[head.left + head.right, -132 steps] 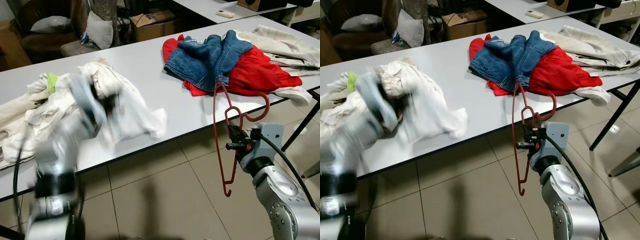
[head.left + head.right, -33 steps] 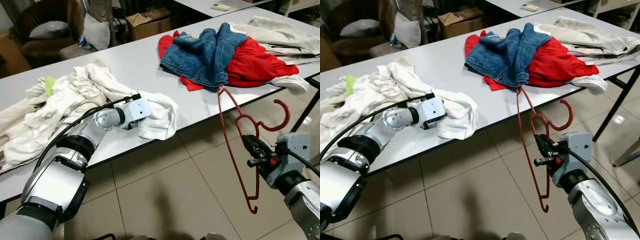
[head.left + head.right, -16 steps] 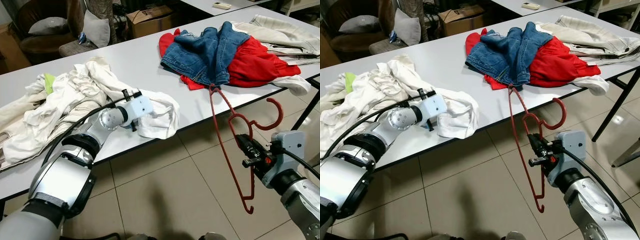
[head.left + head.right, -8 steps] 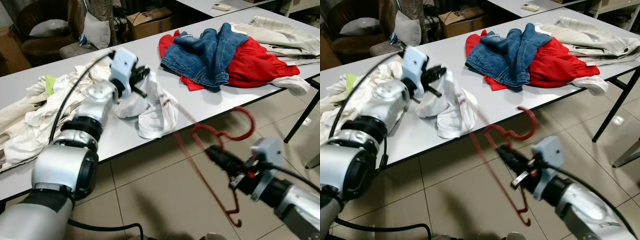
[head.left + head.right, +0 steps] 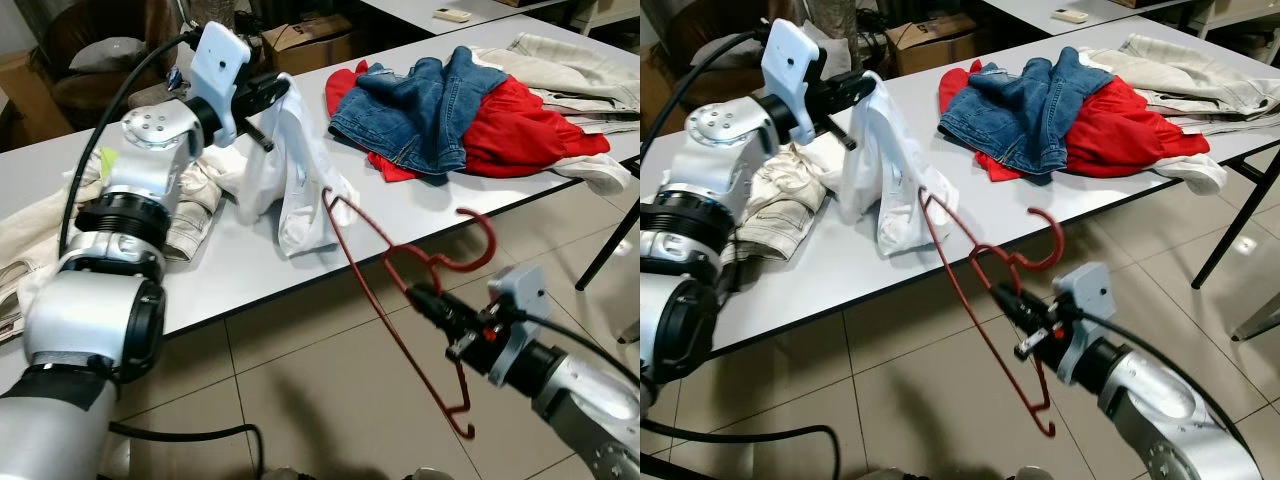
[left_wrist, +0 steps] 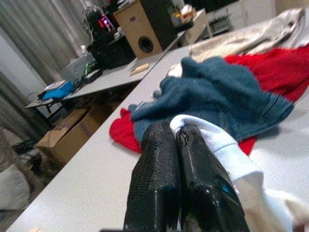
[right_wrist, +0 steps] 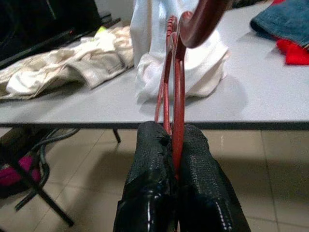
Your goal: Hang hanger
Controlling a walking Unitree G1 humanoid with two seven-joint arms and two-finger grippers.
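Hanger [image 5: 400, 300], red, is clamped at its neck in the right gripper [image 5: 432, 300] over the floor; its long axis points toward the white garment [image 5: 290, 170] pinched and lifted by the left gripper [image 5: 268, 92], shoulder tip just beside the cloth.

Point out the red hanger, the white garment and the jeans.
red hanger [image 5: 440, 262]: left eye view, base of the hook.
white garment [image 5: 290, 165]: left eye view, middle of the hanging cloth.
jeans [image 5: 1035, 110]: right eye view, centre of the denim pile.
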